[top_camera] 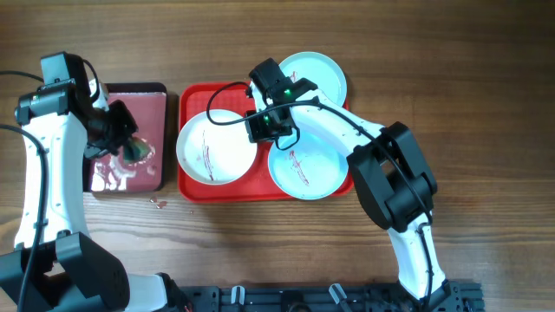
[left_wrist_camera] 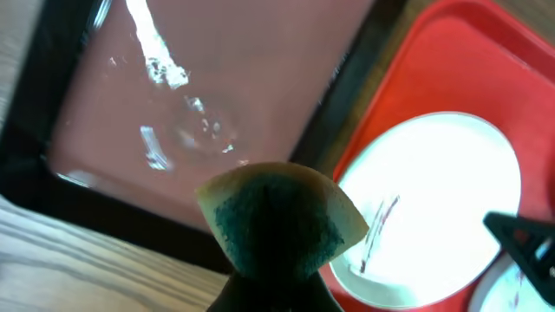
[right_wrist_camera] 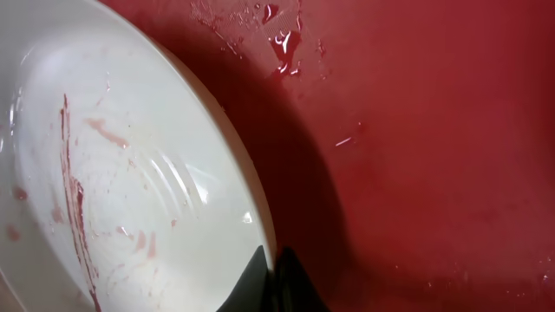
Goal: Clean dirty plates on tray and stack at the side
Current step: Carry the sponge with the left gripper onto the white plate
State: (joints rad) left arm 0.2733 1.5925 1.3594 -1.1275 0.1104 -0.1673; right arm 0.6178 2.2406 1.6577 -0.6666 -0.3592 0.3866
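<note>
Closest to the left wrist camera is a sponge [left_wrist_camera: 279, 224], yellow with a dark green face, folded into a wedge and pinched from below by the left gripper [left_wrist_camera: 264, 299]. Behind it lies the black-rimmed maroon tray [left_wrist_camera: 251, 78], with water [left_wrist_camera: 160, 69] glinting on its floor. The wooden table [left_wrist_camera: 52, 251] shows at lower left. To the right is the red tray [left_wrist_camera: 416, 69], with the white plate [left_wrist_camera: 442, 191] in it carrying a thin dark streak.

In the right wrist view, the right gripper [right_wrist_camera: 276, 279] shows only as dark tips at the bottom edge. They sit close together right at the white plate's rim, but it cannot be told whether they are pinching the rim or merely touching it. The plate fills the left side and is marked with reddish streaks and smears. The red tray floor beside it is wet, with droplets [right_wrist_camera: 286, 39] near the top.

From overhead, the white plate sits in the left half of the red tray. A stained pale blue plate [top_camera: 312, 173] sits in the right half. A second pale blue plate [top_camera: 325, 74] lies over the tray's far right corner. The right gripper is down between the white plate and the stained blue one. The left gripper holds the sponge over the maroon tray, just left of the red tray.
</note>
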